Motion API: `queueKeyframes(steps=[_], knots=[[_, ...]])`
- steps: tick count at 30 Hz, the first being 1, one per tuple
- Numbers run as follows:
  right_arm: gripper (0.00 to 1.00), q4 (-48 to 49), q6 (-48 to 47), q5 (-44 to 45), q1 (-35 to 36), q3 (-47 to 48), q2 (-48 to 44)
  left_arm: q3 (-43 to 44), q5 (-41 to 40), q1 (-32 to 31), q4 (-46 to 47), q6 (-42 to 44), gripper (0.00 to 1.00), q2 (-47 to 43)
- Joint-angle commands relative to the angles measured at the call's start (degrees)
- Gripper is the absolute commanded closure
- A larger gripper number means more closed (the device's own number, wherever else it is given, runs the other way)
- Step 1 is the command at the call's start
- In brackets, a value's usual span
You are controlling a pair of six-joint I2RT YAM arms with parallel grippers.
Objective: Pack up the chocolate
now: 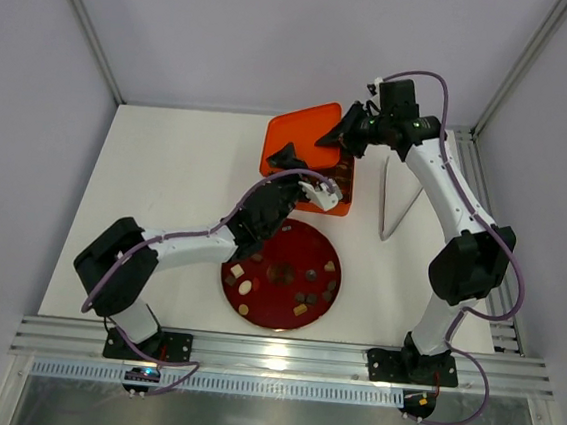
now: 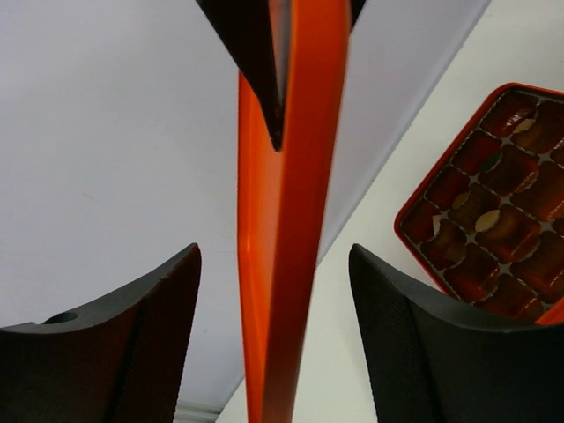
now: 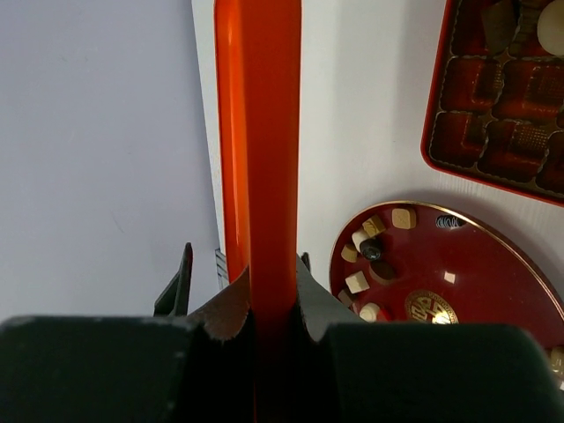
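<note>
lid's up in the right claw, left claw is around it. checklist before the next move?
1. Right claw grip on the lid: ok, shut on its edge.
2. Left claw ready: ok, open, one finger on each side of the lid, touching neither face.
3. Chocolate all packed: not ok, several pieces lie on the plate.
4. Tray accessible: ok, uncovered, with some compartments filled.
5. Lid squared to the tray: cannot tell, both wrist views show it edge-on.
</note>
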Motion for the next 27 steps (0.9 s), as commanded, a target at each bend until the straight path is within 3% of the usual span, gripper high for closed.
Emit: queueKeyframes(steps=[1,3,9,12,13,14,21,24,27], knots=[[0.96,1.2,-0.6,-0.7,0.7,-0.9,-3.7,3.0,-2.0,0.2,10.1,2.5,0.36,0.8],[0.96,1.2,-0.7,-0.4,0.8,-1.2,-4.0,3.2,-2.4,0.2,11.5,3.6,0.40,1.7],[0.96,1.2,-1.0,-0.9,1.2,-1.6,-4.2,5.0,-4.0,0.7,13.7,5.3,0.65,4.2],[0.96,1.3,-1.0,-1.0,1.3,-2.0,-4.4,5.9,-4.9,0.8,14.2,5.5,0.82,4.7],[0.96,1.4,-1.0,-1.1,1.4,-2.2,-4.6,5.9,-5.1,0.8,14.7,5.8,0.95,5.0],[0.96,1.9,-1.0,-1.2,1.4,-2.3,-4.6,6.1,-5.8,0.8,15.3,5.9,1.00,5.3],[0.95,3.6,-1.0,-1.1,1.7,-4.6,-5.5,5.9,-5.8,0.8,22.4,9.2,1.00,5.8],[0.89,4.2,-1.9,-1.2,1.7,-5.1,-5.6,5.4,-4.9,0.8,23.5,9.9,1.00,5.4],[0.56,4.7,-3.9,1.0,1.7,-4.6,-5.9,4.4,-3.8,0.6,20.5,8.7,1.00,3.8]])
